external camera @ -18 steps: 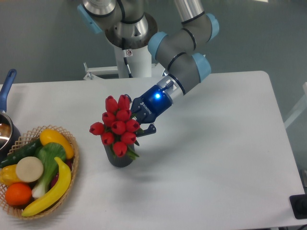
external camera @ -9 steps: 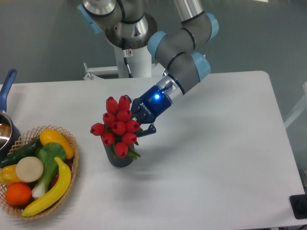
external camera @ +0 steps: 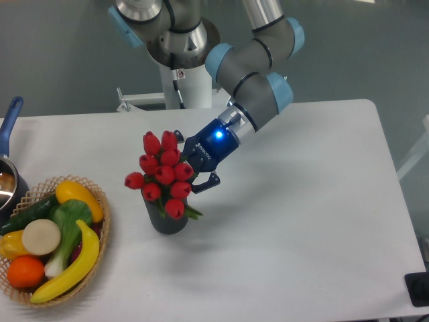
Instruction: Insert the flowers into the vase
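The flowers [external camera: 162, 176] cover the vase [external camera: 167, 219] mouth; the fruit basket [external camera: 100, 231] stands near on one side.

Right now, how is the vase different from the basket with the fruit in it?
The vase is dark grey and narrow; the basket is tan, woven and wide. The vase stands under the red flowers that the gripper holds; the basket holds fruit and vegetables, with no gripper near. The vase is mid-table; the basket sits at the left edge. Both rest on the white table.

A single fixed camera looks down from the front, high above the white table [external camera: 301, 221], facing the arm's base [external camera: 184, 80]; it probably sits moderately far back.
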{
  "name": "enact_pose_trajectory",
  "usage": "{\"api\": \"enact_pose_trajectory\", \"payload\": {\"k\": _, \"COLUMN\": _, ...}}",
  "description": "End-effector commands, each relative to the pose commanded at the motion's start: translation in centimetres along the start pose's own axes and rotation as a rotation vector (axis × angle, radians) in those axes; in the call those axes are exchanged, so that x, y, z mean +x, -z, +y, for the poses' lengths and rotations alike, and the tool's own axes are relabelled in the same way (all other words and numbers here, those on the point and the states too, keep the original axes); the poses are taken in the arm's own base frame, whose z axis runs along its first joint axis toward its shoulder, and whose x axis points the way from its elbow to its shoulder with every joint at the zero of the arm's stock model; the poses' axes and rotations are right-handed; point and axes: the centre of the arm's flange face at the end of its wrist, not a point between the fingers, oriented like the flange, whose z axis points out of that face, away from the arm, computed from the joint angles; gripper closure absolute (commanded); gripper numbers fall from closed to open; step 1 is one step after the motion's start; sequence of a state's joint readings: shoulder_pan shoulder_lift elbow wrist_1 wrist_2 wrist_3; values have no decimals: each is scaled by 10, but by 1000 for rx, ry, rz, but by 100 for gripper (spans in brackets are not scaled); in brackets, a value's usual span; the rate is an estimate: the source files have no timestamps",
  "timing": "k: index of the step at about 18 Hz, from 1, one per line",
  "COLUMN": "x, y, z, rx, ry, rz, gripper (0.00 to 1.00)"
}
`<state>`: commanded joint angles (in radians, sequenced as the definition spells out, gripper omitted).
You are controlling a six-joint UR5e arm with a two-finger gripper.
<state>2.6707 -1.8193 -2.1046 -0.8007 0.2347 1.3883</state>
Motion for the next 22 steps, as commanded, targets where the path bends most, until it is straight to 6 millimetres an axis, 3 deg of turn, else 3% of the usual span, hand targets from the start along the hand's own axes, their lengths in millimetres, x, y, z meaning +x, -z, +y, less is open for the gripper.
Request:
{"api": "enact_pose_trajectory", "payload": {"k": 2, "x": 1, "y": 1, "z": -2, "rx": 0, "ry": -4, "rz": -1, "gripper": 22}}
{"api": "enact_pose_trajectory", "payload": {"k": 5, "x": 1, "y": 1, "z": -4, "rx": 0, "ry": -10, "rz": -2, "gripper": 1}}
{"api": "enact_pose_trajectory", "payload": {"k": 13, "x": 12, "y": 6, "z": -21, "rx": -7, "ry": -48, "rz": -13, "gripper": 0}}
{"api": "enact_pose_trajectory", "payload": {"k": 18, "x": 21, "y": 18, "z": -29, "rx": -191, "ry": -93, "rz": -80, "gripper": 0}}
{"api": "enact_pose_trajectory", "payload": {"k": 22, "x": 26, "y": 22, "z": -37, "rx": -204, "ry": -108, "rz": -93, "gripper": 0}}
